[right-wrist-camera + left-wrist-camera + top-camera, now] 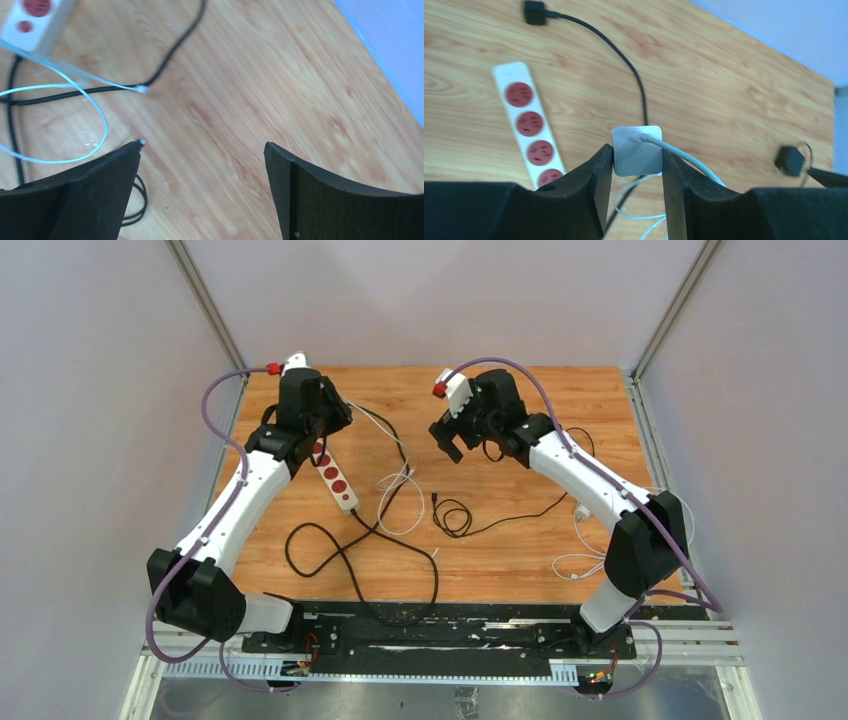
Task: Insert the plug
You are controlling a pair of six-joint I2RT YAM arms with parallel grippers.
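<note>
Nearest the arm bases, a black cable [330, 550] loops over the wooden counter [520, 550], crossed by thin white leads. Beyond it lies the strip [335, 478], a long white bar with round red sockets in a row, running away toward the far left.

Over the strip's far end, the left tool [637, 165] is clamped on the plug [636, 150]. The plug is a small white square block with rounded corners, and a black finger presses each side. A white cable [684, 157] leaves the middle of its upturned face and curves off to the right. The plug is held above the counter, just beside the strip and in no socket. Whether either bears any writing cannot be told.

The right tool [202, 150] hangs over bare wood with its fingers wide apart, holding nothing.

At the far edge of the left wrist view, a black plug [534, 12] lies on the counter.
</note>
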